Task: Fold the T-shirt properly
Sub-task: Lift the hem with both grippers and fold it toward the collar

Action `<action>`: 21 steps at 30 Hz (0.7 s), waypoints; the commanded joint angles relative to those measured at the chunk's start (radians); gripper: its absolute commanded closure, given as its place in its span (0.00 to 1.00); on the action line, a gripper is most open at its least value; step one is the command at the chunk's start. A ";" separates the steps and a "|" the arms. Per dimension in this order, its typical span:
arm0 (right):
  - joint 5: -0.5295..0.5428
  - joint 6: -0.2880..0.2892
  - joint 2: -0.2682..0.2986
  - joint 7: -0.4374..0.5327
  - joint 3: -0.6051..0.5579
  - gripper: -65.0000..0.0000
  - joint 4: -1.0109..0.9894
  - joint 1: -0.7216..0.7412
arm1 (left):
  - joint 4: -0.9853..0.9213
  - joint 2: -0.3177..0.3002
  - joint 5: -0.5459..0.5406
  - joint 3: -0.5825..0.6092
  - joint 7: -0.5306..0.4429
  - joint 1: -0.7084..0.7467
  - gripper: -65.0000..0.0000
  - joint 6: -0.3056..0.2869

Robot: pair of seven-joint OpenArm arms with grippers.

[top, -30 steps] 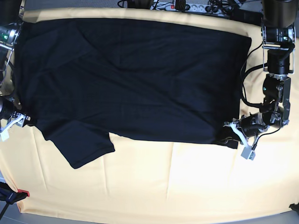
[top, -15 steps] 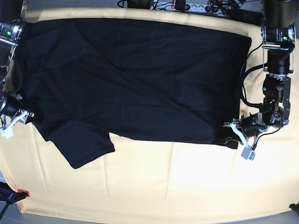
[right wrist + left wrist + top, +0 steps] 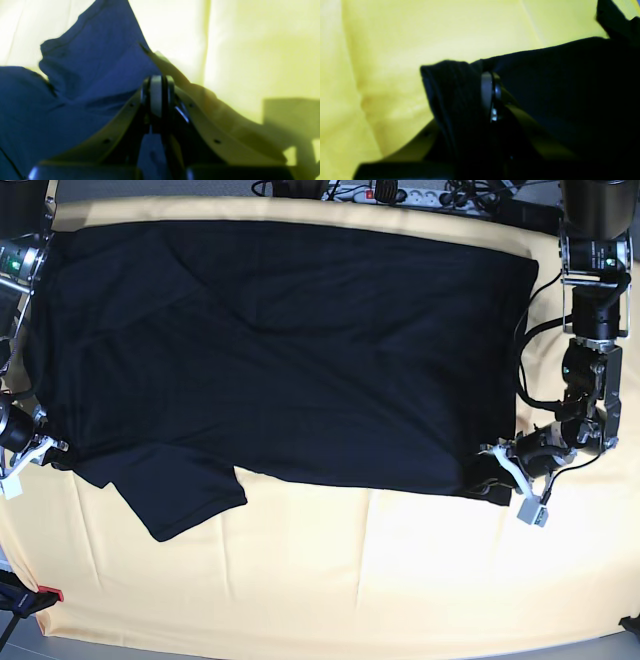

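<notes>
Black T-shirt (image 3: 290, 350) over yellow cloth (image 3: 330, 570), its near side lifted; left gripper (image 3: 500, 470) and right gripper (image 3: 40, 448) each pinch a near corner, likely for folding it over.

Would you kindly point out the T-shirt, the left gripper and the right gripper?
T-shirt (image 3: 300, 350), base view, middle of its body.
left gripper (image 3: 492, 97), left wrist view, between fingertips pinching fabric.
right gripper (image 3: 158, 96), right wrist view, between closed fingertips.

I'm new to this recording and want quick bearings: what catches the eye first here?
A big black T-shirt spread out, its near side lifted, fills most of the pale yellow cloth, one sleeve poking out at its near left corner. The right hand pinches the shirt's left edge, and the left hand is shut on the near right corner.
</notes>
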 commanded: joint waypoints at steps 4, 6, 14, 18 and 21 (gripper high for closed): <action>-0.014 0.008 0.026 0.056 0.005 1.00 0.013 0.026 | 0.014 -0.018 0.029 -0.008 -0.086 -0.032 1.00 -0.003; -0.014 0.008 0.026 0.076 0.005 1.00 0.013 0.026 | 0.014 -0.018 0.049 -0.008 -0.109 -0.032 1.00 -0.003; -0.064 0.008 0.025 0.150 0.004 1.00 0.013 0.071 | 0.014 -0.018 0.138 -0.008 -0.272 -0.037 1.00 -0.035; -0.070 0.008 0.026 0.159 -0.019 1.00 0.014 0.114 | 0.014 -0.018 0.168 -0.008 -0.304 -0.061 1.00 -0.036; -0.132 0.008 0.026 0.194 -0.078 1.00 0.013 0.150 | 0.012 -0.018 0.172 -0.008 -0.305 -0.089 1.00 -0.036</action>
